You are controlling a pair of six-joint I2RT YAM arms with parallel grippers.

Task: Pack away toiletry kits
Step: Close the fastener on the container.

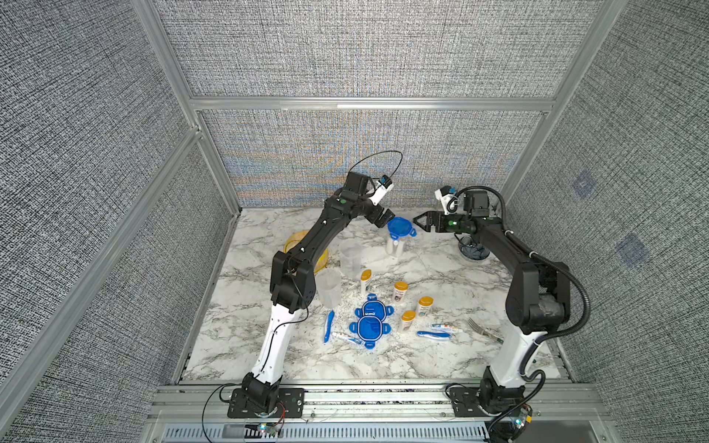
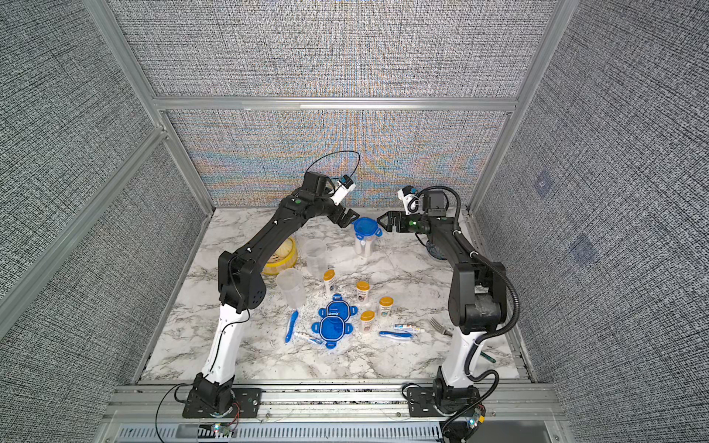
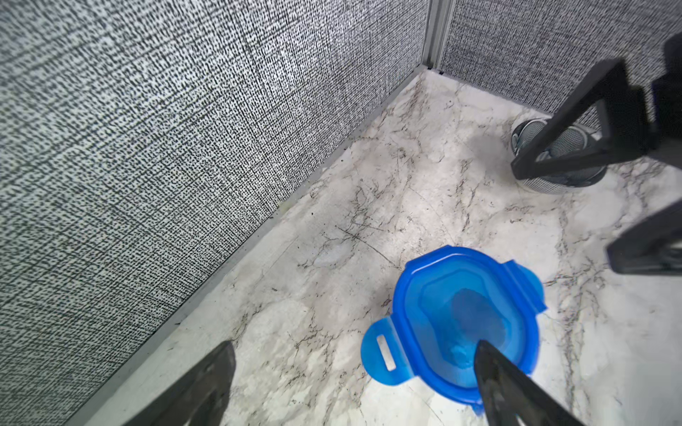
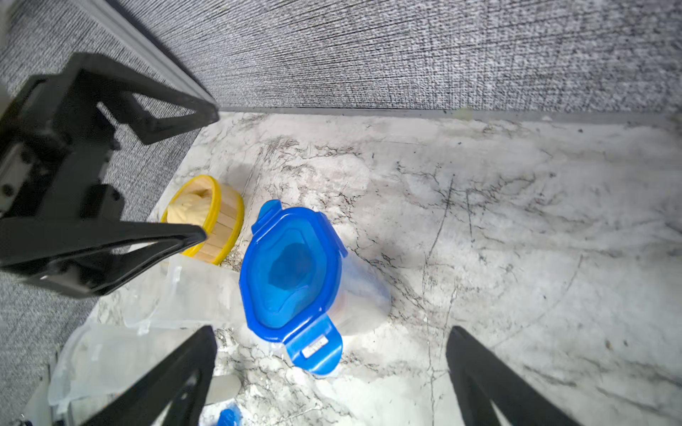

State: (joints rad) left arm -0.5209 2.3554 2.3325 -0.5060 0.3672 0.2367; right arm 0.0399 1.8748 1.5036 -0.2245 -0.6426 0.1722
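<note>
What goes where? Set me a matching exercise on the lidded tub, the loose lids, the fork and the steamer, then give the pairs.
1 lidded tub
2 loose lids
3 fork
4 steamer

A partly hidden behind the left arm
B lying flat, overlapping
C between the left end effector and the right end effector
D beside the right arm

Pairs: 1-C, 2-B, 3-D, 4-A

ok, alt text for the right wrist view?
A tall clear tub with a blue clip lid on stands upright on the marble table, seen past the right gripper, jaws open. Near it are a yellow bamboo steamer, two lidless clear tubs and the left gripper, jaws also open.
</note>
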